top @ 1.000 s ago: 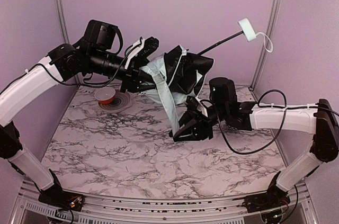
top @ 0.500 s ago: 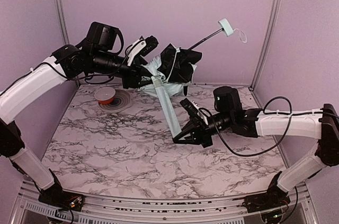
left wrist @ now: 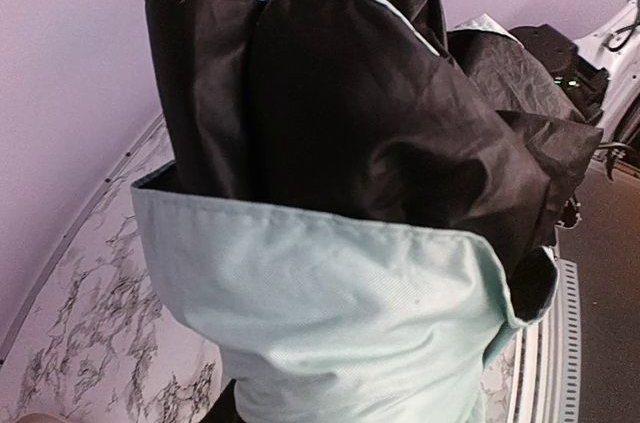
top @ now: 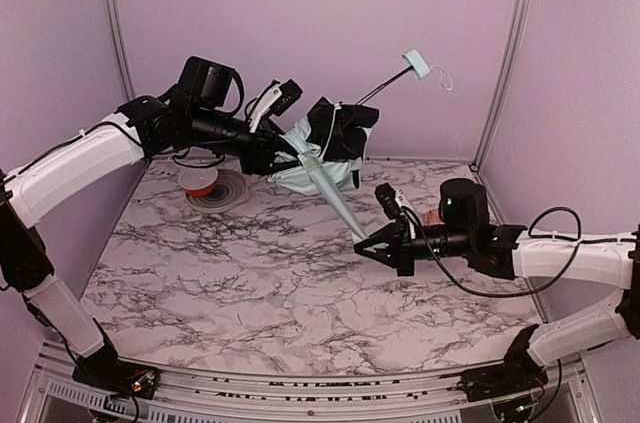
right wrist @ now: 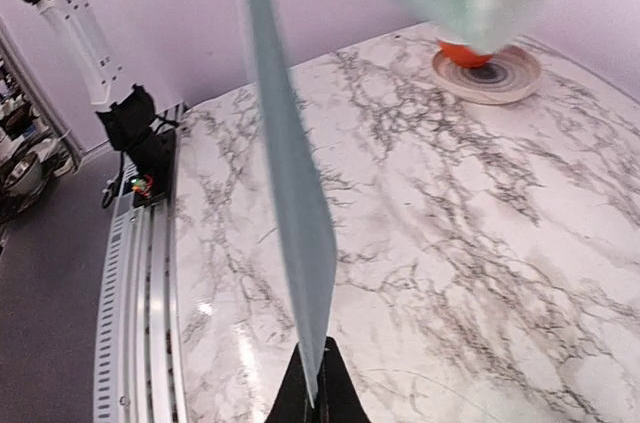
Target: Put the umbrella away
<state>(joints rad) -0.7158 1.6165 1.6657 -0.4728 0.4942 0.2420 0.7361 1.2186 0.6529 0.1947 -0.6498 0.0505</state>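
While the umbrella hangs, a plate (ringed) holds a bowl.

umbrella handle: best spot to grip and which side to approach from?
Take the pale green handle itself, not the slim black shaft: it is the only blocky part clear of the canopy. It sticks up and to the right in open air, so probably come from the right, with the jaws across its narrow sides.

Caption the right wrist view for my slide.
Right gripper pinches a strip of the pale mint-green fabric umbrella above the marble-patterned table.
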